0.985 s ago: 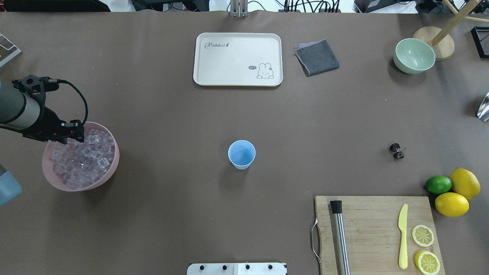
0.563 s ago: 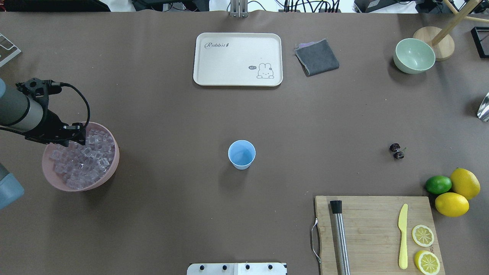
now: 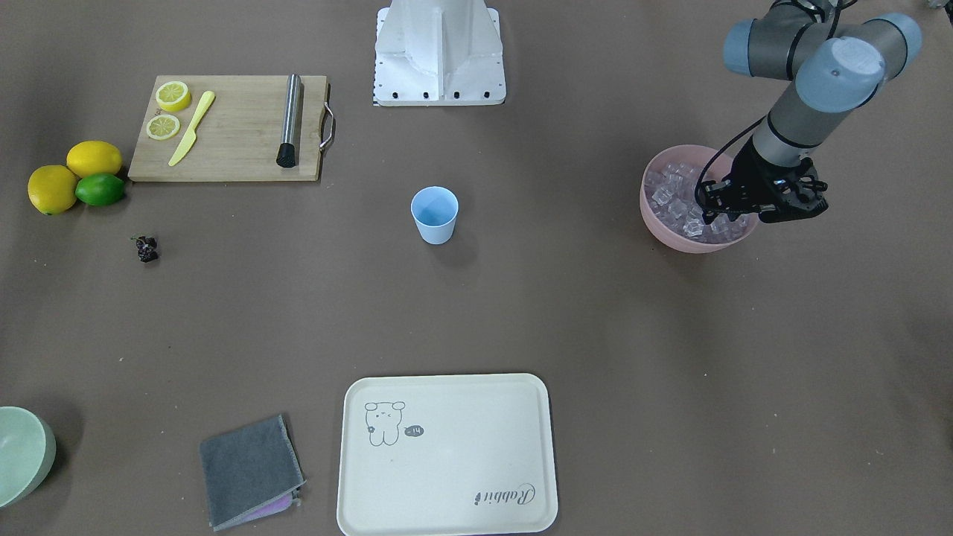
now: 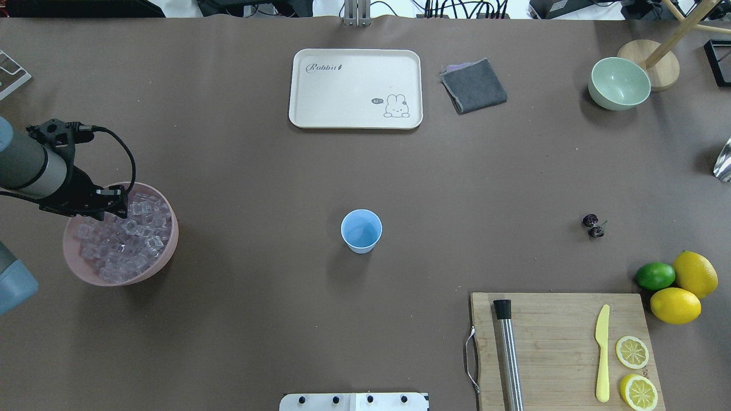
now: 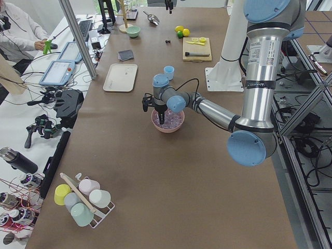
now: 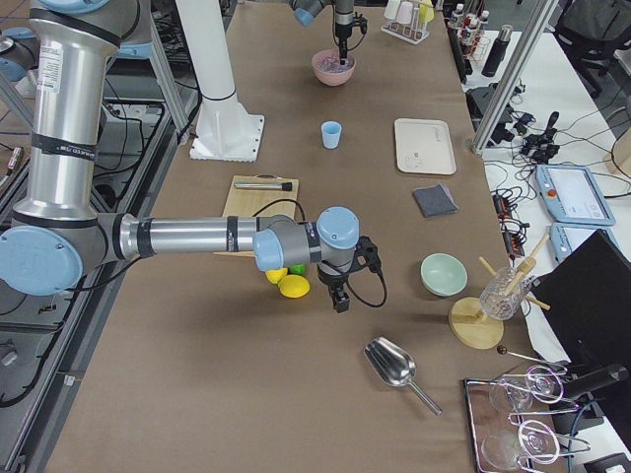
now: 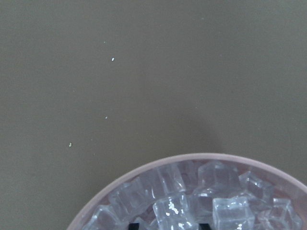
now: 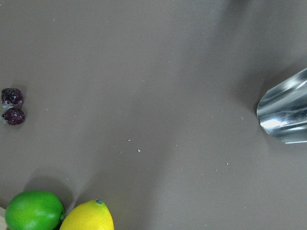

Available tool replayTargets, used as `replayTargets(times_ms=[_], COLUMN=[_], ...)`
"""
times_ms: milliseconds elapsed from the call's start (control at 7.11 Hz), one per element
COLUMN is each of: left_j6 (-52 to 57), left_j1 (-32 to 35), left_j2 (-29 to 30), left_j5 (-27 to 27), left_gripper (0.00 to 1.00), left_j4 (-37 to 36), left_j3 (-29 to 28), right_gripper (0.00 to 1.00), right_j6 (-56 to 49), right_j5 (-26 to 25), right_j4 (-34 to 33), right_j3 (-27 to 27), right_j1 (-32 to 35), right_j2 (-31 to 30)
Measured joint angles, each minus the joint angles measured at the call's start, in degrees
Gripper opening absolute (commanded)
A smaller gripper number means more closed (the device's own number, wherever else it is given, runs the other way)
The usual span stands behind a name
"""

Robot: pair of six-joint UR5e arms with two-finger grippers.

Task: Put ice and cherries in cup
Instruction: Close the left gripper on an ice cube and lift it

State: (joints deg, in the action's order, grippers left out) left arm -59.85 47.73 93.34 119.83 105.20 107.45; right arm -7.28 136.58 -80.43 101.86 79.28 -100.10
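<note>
Since the earlier overhead frames, the left gripper point(image 7: 168, 225) had shifted slightly over the far side of the pink bowl point(image 4: 173, 240); nothing else had moved. Its fingertips stood apart among the ice point(image 4: 128, 245), apparently astride one cube and not yet closed on it, though only their tips showed. The cup point(image 4: 361, 230) stood upright at mid-table, seemingly empty, well apart from the bowl. The cherries point(image 4: 593, 226) lay on the table, untouched. The right gripper point(image 6: 338, 299) hung near them; its jaws were fully open. Step in hand, as judged: the first ice pick. The next move called for closing on one cube, lifting clear and carrying it to the cup.
</note>
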Motion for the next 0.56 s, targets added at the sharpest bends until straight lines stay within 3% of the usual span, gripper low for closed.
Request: replayTargets(times_ms=[141,563], left_j6=[-0.06,-0.35], left_j1=[0.00,0.63], left_j2=[0.07,-0.01], left_j5=[-0.07,0.23], left_gripper=[0.00,0.00], left_j4=[-0.01,-0.27], left_j3=[-0.08,2.50], right_gripper=[1.00,1.00], right_j6=[0.04,0.07], right_j5=[0.00,0.05], right_j4=[-0.02,0.01], right_j3=[-0.03,0.24], right_j1=[0.00,0.00], right_j2=[0.00,-0.01])
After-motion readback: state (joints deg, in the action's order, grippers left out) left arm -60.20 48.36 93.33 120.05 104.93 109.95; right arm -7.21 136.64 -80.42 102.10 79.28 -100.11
